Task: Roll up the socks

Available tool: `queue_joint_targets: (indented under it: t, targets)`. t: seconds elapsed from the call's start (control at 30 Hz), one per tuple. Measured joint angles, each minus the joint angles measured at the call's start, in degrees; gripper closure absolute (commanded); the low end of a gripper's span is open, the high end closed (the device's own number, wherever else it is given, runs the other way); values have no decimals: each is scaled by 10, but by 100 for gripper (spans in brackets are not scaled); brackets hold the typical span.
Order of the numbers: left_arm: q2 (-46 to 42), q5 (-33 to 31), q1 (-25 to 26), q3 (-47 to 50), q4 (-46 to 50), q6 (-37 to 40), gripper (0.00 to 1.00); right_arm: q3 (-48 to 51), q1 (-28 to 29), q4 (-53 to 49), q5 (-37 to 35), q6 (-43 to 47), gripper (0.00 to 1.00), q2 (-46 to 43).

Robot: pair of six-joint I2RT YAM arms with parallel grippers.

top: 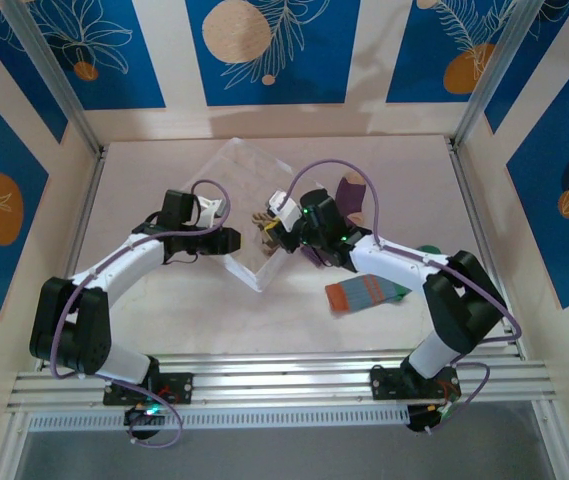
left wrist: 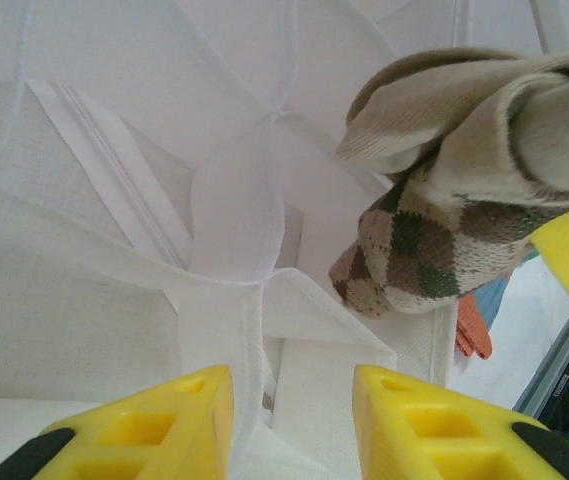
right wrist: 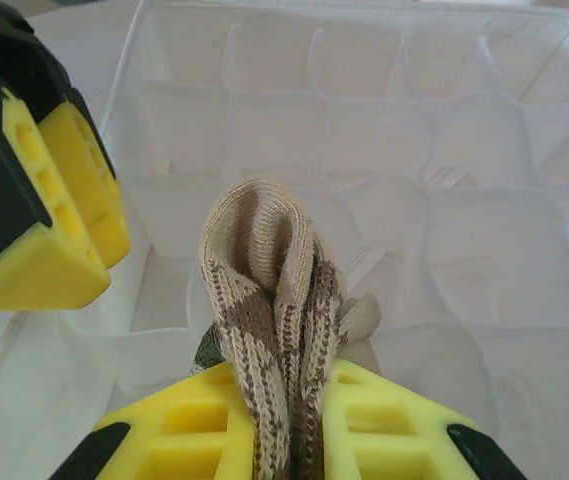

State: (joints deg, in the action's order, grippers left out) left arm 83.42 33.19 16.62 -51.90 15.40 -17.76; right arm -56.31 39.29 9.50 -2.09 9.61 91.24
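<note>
The pale surface [top: 164, 310] sits in a booth of cream walls set with blue panels [top: 294, 50] printed with white leaves and orange discs. Aluminium rails [top: 284, 375] run along its near edge.

At mid-surface lies a white gridded fabric box [top: 234, 170], turned cornerwise to the arms and sheer enough to show its cells. The two arms meet over its near corner. The right hand [right wrist: 282, 400] is clamped on the folded brown-tan diamond sock [top: 261, 228], held above the box's cells. The left hand [left wrist: 292, 390] has its fingers apart, one on each side of a thin fabric wall of the box; whether they touch it cannot be told.

Two more socks lie outside the box. The blue-grey striped sock with orange cuff [top: 366, 294] is flat on the surface in front of the right arm. The purple sock [top: 350, 187] lies behind that arm, partly hidden by it and its cable.
</note>
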Motion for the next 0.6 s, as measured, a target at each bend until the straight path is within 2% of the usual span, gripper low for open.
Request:
queue_joint_targets:
  t: [0.37, 0.6]
  targets:
    - [-5, 4, -4, 7, -2, 0, 64, -1, 0, 3, 42, 22, 100, 67]
    - [-5, 5, -8, 9, -2, 0, 64, -47, -1, -8, 45, 21, 100, 109]
